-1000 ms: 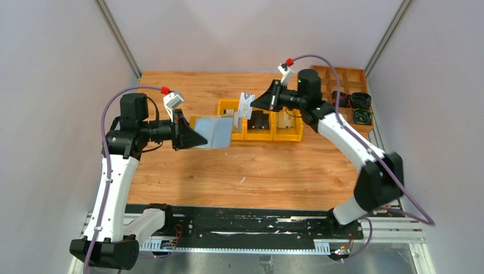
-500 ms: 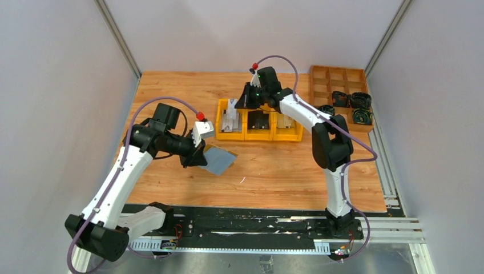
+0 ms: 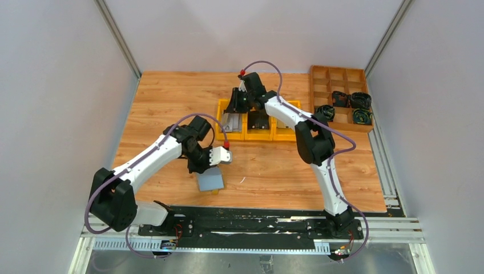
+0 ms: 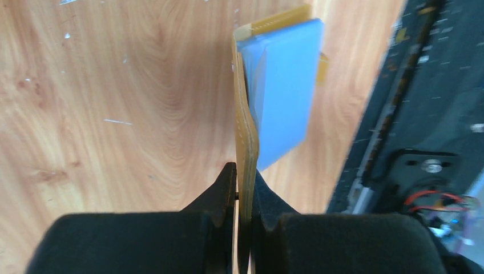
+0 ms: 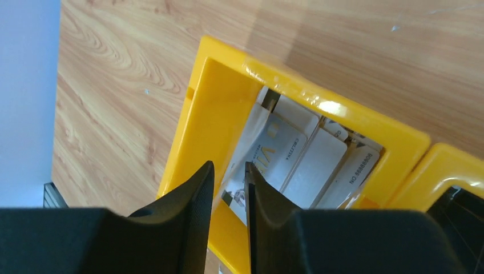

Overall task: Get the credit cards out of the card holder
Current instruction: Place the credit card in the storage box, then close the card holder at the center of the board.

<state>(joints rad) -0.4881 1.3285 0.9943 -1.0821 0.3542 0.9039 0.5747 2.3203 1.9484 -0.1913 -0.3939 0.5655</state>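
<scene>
clamping mustard cover edge of card holder (image 4: pixel 246 142): left jaws, tight. holder low over desk (image 4: pixel 114 103) near front edge, grey face out. right jaws slightly apart, nothing between, above credit cards (image 5: pixel 285 157) lying in yellow bin (image 5: pixel 212 114). step: card drop-off, likely done. next: right jaws go to holder, pinch any remaining card; cannot tell if any left.

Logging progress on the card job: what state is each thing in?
card holder: clamped edge-on by the left gripper
right gripper: jaws slightly apart, empty, over the leftmost yellow bin
credit cards: lying in that bin
</scene>
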